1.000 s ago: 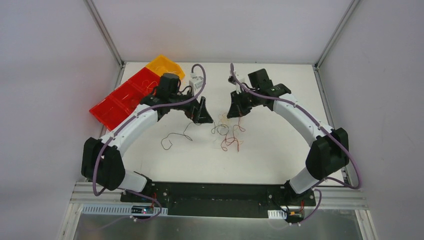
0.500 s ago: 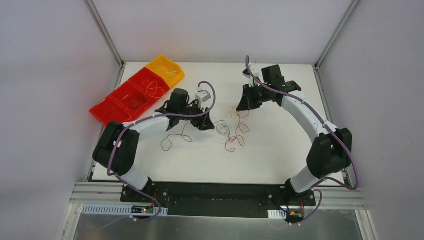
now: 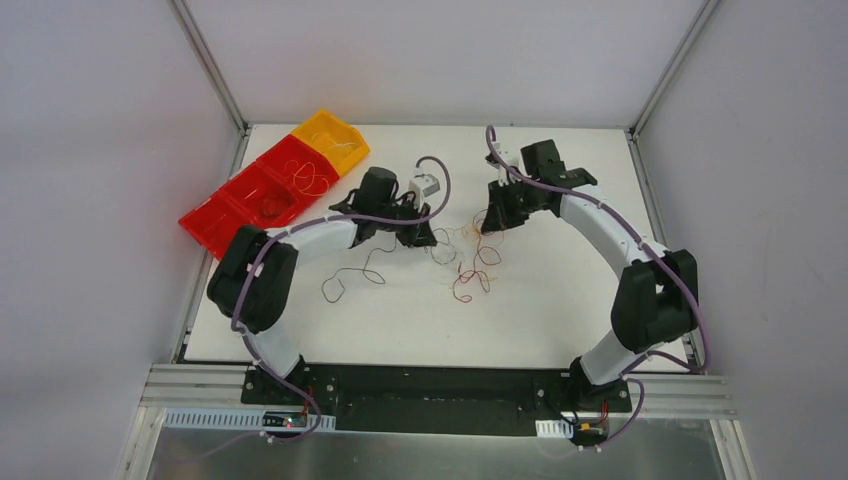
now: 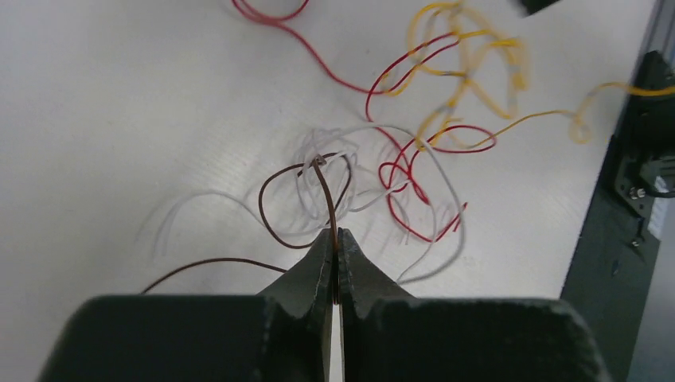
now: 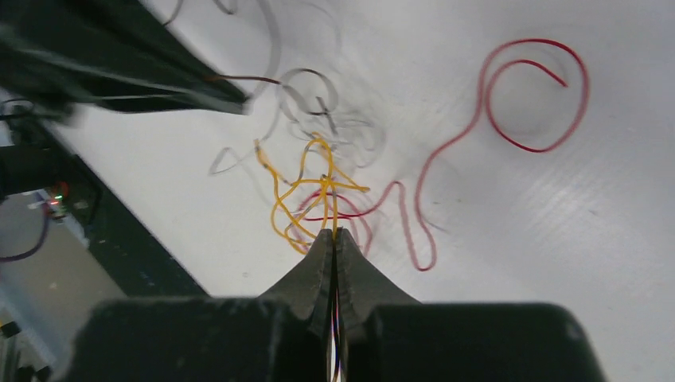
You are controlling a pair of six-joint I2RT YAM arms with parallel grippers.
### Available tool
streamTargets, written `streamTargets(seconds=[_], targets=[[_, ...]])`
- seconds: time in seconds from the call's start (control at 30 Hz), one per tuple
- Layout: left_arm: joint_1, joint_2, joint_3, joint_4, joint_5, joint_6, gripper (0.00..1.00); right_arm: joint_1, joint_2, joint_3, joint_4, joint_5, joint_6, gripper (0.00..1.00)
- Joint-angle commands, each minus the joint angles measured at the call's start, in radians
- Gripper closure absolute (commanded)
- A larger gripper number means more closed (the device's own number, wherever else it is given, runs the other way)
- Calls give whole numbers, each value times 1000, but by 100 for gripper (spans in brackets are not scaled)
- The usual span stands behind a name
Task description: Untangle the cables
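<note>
left gripper (image 4: 335,239) pinched tight on one dark brown wire (image 4: 325,199); right gripper (image 5: 334,236) same deal on one yellow wire (image 5: 321,185); cables (image 3: 462,262) tangled mid table (image 3: 560,320) between the two; four bins (image 3: 208,224) sit far left

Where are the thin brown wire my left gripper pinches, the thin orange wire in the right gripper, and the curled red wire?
Thin brown wire (image 4: 325,199): left wrist view, straight upright strand.
Thin orange wire (image 5: 328,187): right wrist view, knotted middle.
Curled red wire (image 5: 587,83): right wrist view, spiral's outer edge.
</note>
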Motion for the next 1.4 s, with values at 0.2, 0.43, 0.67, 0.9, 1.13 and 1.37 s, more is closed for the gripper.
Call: streamTargets(seconds=[0.2, 0.43, 0.67, 0.9, 1.13, 1.37], targets=[[328, -316, 451, -173, 228, -391, 100, -144, 192, -166, -28, 346, -350, 100], [568, -328, 656, -221, 320, -496, 100, -206, 211, -174, -63, 429, -428, 100], [591, -409, 622, -225, 367, -509, 100, -232, 215, -122, -162, 403, -446, 100], [607, -485, 555, -235, 402, -553, 100, -232, 151, -31, -258, 258, -382, 97], [638, -538, 564, -72, 485, -737, 100, -232, 90, -15, -288, 244, -381, 58], [638, -463, 546, -222, 429, -664, 100, -106, -36, 17, -88, -28, -319, 8]])
